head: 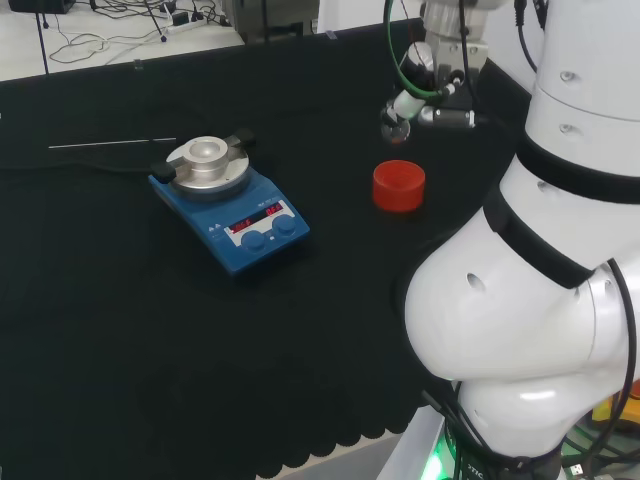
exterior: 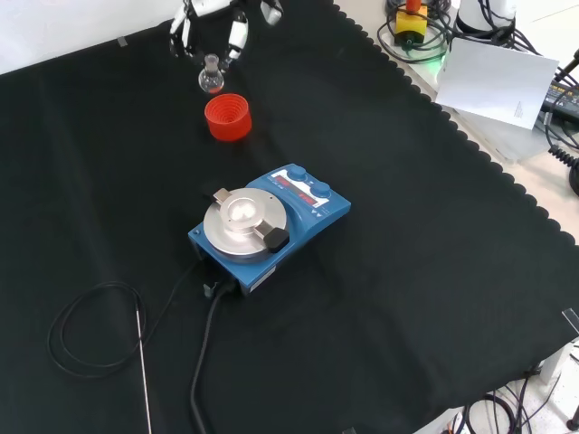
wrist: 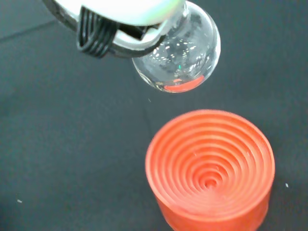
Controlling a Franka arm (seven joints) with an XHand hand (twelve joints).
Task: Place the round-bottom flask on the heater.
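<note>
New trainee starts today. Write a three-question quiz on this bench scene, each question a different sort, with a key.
1. True or false: the round-bottom flask rests on the red ribbed stand.
2. What holds the flask? A) the hand B) the heater C) the black cloth
3. Fill in: the heater's round metal top plate carries ____ glassware.

Key
1. False; the flask hangs in the air, clear of the stand.
2. A
3. no

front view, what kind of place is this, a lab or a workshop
Probably a chemistry lab bench for robot trials: a blue heater with a metal top, a round-bottom flask in the hand, and a red ribbed stand.
</note>
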